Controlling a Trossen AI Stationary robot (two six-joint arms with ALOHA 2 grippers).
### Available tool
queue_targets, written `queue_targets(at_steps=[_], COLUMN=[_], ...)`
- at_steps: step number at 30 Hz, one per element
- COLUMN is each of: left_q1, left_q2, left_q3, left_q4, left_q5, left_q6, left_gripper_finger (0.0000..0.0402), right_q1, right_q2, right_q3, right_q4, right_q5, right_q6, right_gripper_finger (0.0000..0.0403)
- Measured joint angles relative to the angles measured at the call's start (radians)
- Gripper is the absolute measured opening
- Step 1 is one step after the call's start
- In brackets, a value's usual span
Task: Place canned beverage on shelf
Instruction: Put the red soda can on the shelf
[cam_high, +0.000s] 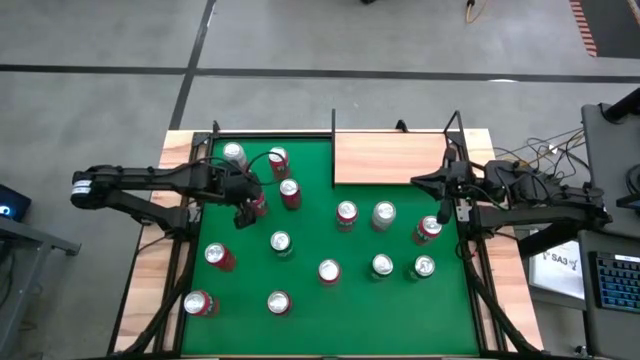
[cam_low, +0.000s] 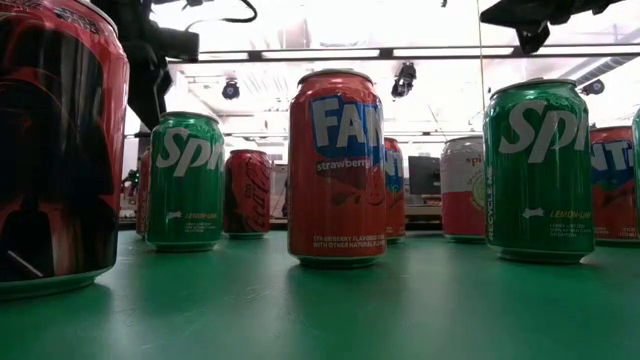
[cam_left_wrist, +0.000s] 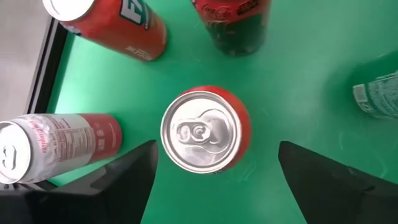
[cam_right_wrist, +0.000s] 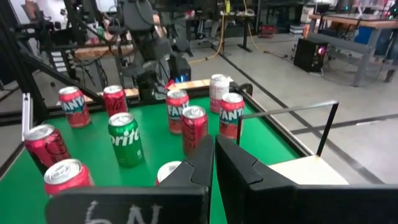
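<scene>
Left gripper (cam_left_wrist: 214, 171), fingers spread apart, straddles an upright red aluminium can (cam_left_wrist: 206, 130) whose label is hidden; right gripper (cam_right_wrist: 214, 163), fingers together, hovers beside the pale wooden shelf (cam_high: 390, 157)

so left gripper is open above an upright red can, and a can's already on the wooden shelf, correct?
Not quite. The left gripper is open above the upright red can, but the high view shows the shelf bare; every can stands on the green felt.

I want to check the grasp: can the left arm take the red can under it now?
Probably yes: the left gripper hangs right above the red can, fingers open on both sides, nothing between.
</scene>
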Motion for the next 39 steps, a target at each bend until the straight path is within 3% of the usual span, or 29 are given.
queue_targets(at_steps=[15, 39], left_q1=[0.099, 0.109], left_q2=[0.026, 0.029], left_q3=[0.0, 0.0], left_q4=[0.017, 0.066], left_q5=[0.061, 0.097], left_q6=[0.064, 0.054], left_gripper_finger=[0.0315, 0.0315], right_q1=[0.0, 0.0], right_q2=[0.0, 0.0], right_q3=[0.006, 0.008], right_q4=[-0.001, -0.002], right_q5=[0.0, 0.0], right_q6=[-0.027, -0.03], right_gripper_finger=[0.0009, 0.0009])
